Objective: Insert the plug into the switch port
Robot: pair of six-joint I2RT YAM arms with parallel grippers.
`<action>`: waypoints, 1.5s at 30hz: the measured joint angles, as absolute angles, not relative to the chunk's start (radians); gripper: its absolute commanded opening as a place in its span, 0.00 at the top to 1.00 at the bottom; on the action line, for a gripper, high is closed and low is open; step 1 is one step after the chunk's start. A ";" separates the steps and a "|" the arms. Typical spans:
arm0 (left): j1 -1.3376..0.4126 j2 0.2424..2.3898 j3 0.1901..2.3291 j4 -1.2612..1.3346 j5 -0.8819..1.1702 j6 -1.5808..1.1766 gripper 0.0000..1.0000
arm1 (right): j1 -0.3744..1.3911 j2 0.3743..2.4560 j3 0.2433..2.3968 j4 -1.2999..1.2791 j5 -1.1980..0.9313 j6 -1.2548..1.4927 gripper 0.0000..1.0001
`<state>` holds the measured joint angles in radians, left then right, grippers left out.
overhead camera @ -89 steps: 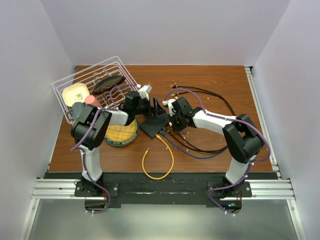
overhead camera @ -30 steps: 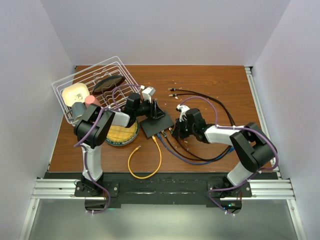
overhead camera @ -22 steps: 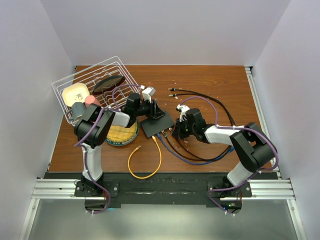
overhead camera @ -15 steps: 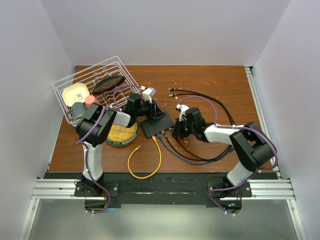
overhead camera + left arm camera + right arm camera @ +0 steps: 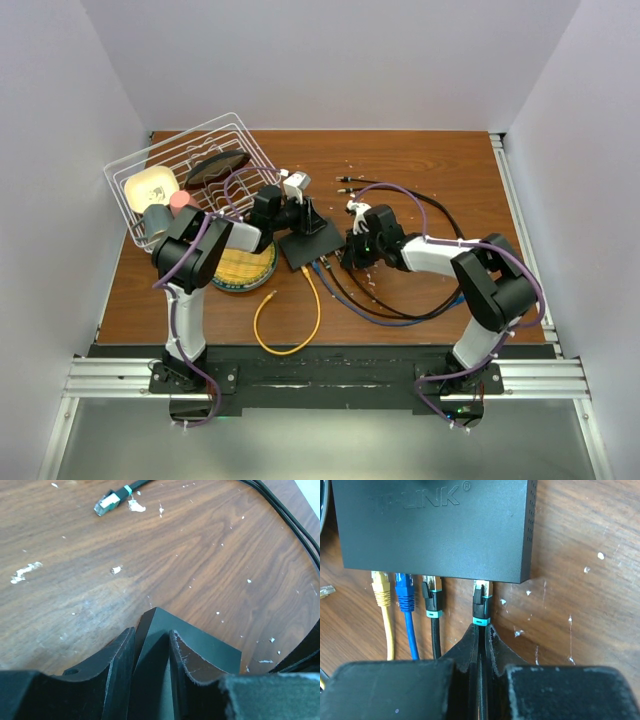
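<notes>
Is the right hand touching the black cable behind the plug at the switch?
Touching. Right wrist view: the right hand pinches the black cable just behind the plug.

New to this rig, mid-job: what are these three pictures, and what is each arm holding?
Two robot arms at a wooden table. One picture looks down from behind them; the other two come from wrist cameras. The left gripper pinches a corner of the flat black switch. The right gripper is shut on a black cable just behind its plug, which sits at a port beside three plugged cables. A wire rack and plate lie left.
</notes>
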<state>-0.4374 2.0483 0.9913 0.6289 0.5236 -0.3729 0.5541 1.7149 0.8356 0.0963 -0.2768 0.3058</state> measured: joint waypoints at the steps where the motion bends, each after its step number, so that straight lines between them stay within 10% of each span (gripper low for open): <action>1: -0.437 2.048 0.991 0.630 0.520 -0.373 0.71 | 0.554 1.717 0.839 0.093 -0.276 0.306 1.00; 25: -0.437 2.084 1.017 0.670 0.474 -0.317 0.78 | 0.548 1.814 1.006 -0.055 -0.283 0.302 1.00; 45: -0.517 2.020 1.094 0.369 0.429 -0.382 0.23 | 0.548 1.599 0.855 0.191 -0.079 0.250 0.27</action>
